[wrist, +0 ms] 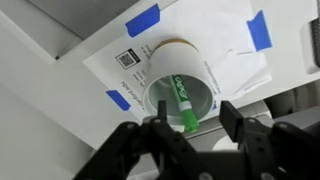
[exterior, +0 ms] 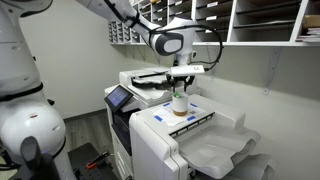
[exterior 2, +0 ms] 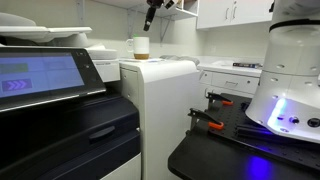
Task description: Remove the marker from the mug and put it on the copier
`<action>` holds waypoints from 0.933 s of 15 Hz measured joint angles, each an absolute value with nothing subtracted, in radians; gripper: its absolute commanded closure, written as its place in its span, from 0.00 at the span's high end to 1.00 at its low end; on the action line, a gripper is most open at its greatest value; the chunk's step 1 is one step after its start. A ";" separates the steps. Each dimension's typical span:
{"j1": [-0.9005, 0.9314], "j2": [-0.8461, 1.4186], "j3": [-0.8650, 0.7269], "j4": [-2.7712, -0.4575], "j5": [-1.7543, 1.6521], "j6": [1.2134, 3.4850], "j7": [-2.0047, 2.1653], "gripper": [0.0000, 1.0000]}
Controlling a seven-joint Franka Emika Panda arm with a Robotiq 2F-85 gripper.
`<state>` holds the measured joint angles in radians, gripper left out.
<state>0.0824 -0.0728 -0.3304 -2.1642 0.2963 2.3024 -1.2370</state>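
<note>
A small cream mug [wrist: 176,90] stands on top of the white copier [exterior: 170,125]; it also shows in both exterior views [exterior: 180,102] [exterior 2: 140,47]. A green marker [wrist: 184,105] leans inside the mug, its cap end sticking out over the rim. My gripper [wrist: 190,122] hangs directly above the mug, fingers open on either side of the marker's top end, not closed on it. In an exterior view the gripper [exterior: 181,82] is just above the mug; in the other it shows above the mug too [exterior 2: 150,17].
Blue tape labels [wrist: 142,19] and a white sheet [wrist: 200,40] lie on the copier top. The dark touch panel [exterior: 120,97] is at the front. Wall shelves [exterior: 240,20] run behind. The robot base [exterior 2: 290,90] stands on a dark table.
</note>
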 measured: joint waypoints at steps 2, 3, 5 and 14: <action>0.046 -0.015 -0.293 -2.111 0.300 2.271 -1.265 0.40; 0.028 0.010 -0.274 -2.087 0.300 2.254 -1.274 0.41; -0.008 0.052 -0.236 -2.045 0.300 2.227 -1.284 0.39; -0.099 0.152 -0.131 -1.948 0.292 2.133 -1.298 0.39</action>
